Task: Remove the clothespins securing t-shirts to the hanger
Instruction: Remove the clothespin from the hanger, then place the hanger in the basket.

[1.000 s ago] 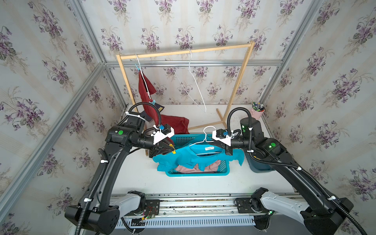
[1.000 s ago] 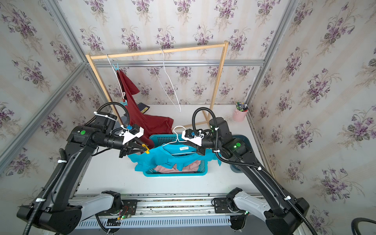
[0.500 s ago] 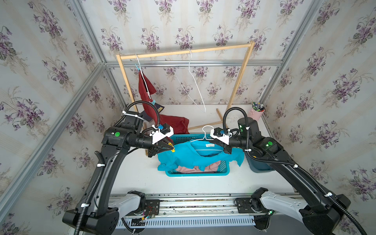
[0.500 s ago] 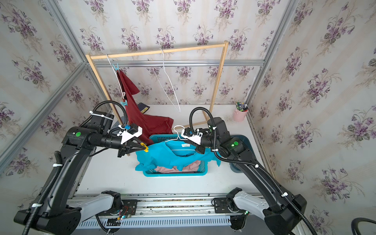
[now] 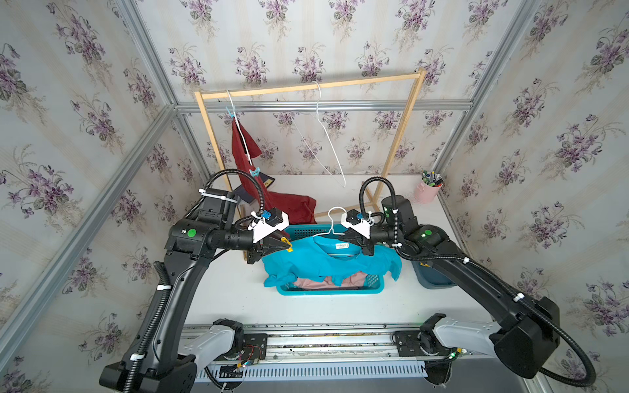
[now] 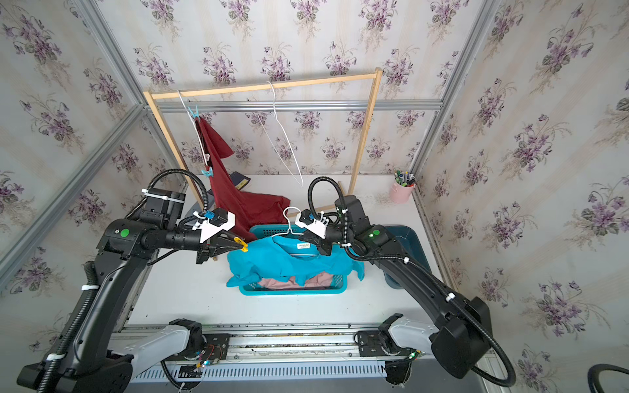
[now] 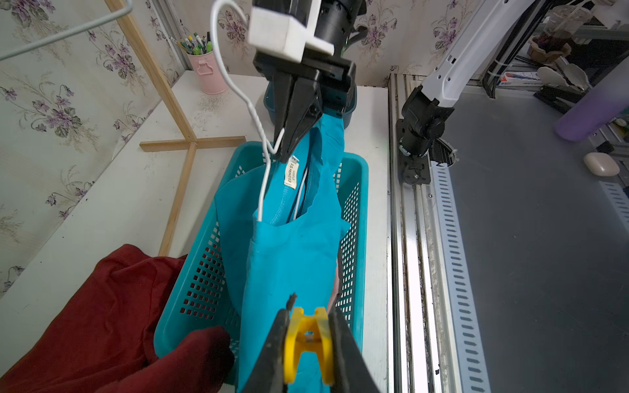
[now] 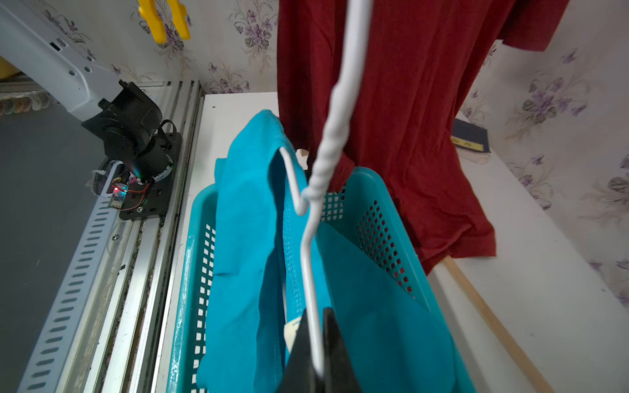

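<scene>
Centre frame in both top views, I am watching the left gripper (image 5: pixel 281 245) pinching a yellow clothespin (image 5: pixel 288 244) between narrow jaws at the shoulder of the turquoise t-shirt (image 5: pixel 326 265). Whether the pin is biting the cloth I cannot tell. Its long axis is lying along the fingers, running across the frame, nose toward the shirt. The right gripper (image 5: pixel 344 241) is clamping tight on the white wire hanger (image 8: pixel 308 272) beside the collar, hook standing up.

Crowding my work, the dark red t-shirt (image 5: pixel 245 160) is hanging from the wooden rack (image 5: pixel 306 86) at upper left. It is pinned by two light blue clothespins (image 5: pixel 230 112) and is trailing just behind the left gripper. The teal basket (image 5: pixel 330 292), holding a pale pink t-shirt (image 5: pixel 316 282), is sitting directly beneath. A bare hanger (image 5: pixel 330 149) is dangling mid-rack, a pink cup of pens (image 5: pixel 425 192) is standing at right, and a dark blue bin (image 5: pixel 432 279) is sitting under the right arm.
</scene>
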